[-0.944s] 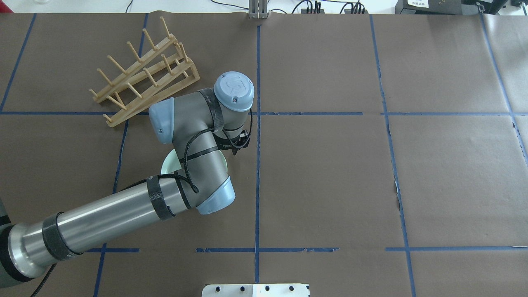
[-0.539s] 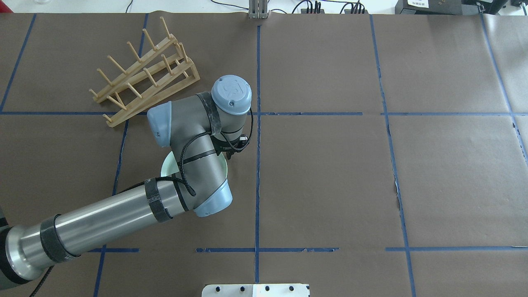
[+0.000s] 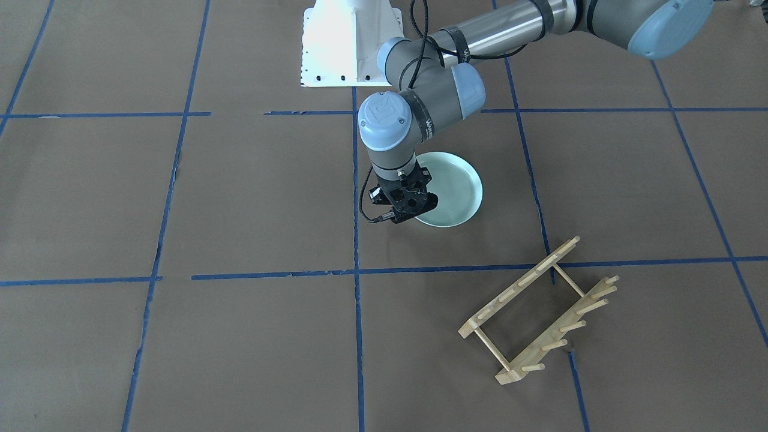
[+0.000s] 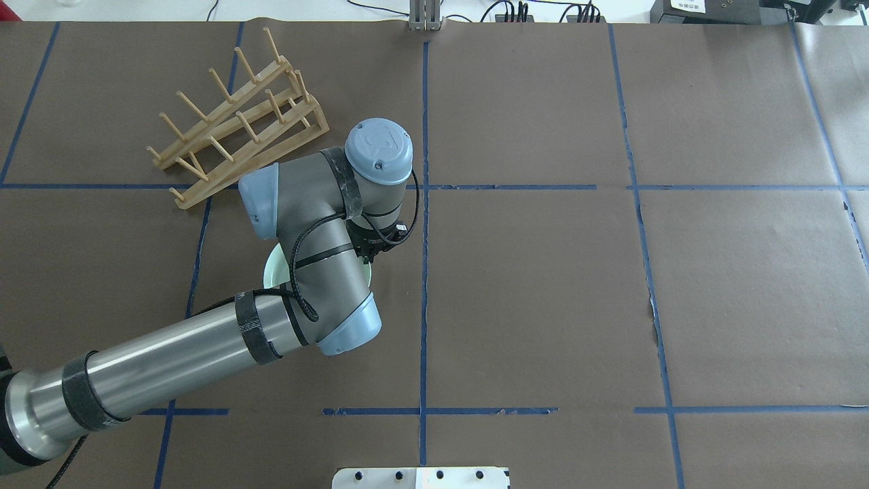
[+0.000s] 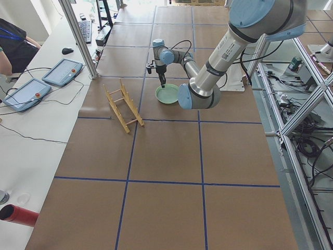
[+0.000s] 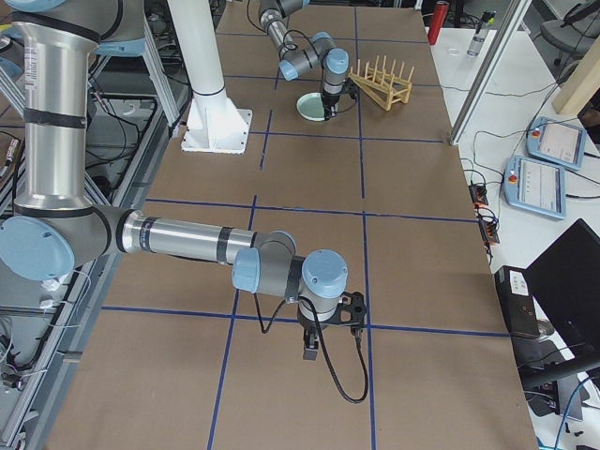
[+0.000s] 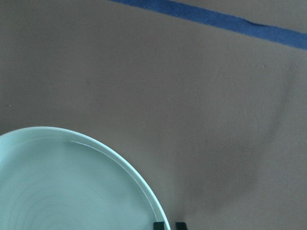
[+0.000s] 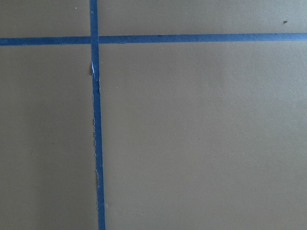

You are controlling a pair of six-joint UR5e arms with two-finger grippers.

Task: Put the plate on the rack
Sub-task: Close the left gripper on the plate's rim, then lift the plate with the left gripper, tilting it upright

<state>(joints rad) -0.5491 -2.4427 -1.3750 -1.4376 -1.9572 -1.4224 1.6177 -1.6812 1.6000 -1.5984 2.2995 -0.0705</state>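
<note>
The pale mint-green plate (image 3: 453, 186) lies flat on the brown table paper, and my left arm covers most of it in the overhead view (image 4: 273, 268). My left gripper (image 3: 414, 213) points down at the plate's rim. In the left wrist view (image 7: 170, 226) the fingertips (image 7: 159, 225) stand close together on the plate rim (image 7: 120, 165). The wooden rack (image 3: 540, 312) stands apart from the plate, at the far left in the overhead view (image 4: 237, 129), with nothing in it. My right gripper (image 6: 311, 349) hangs over bare paper far from both. I cannot tell whether it is open or shut.
Blue tape lines (image 4: 424, 204) divide the brown table cover into squares. The robot's white base plate (image 3: 351, 42) is at the near edge. Tablets and cables (image 5: 62, 73) lie on the white bench beyond the far edge.
My left wrist has shifted a little to the left and toward the plate. The plate and the rack stay where they were.
</note>
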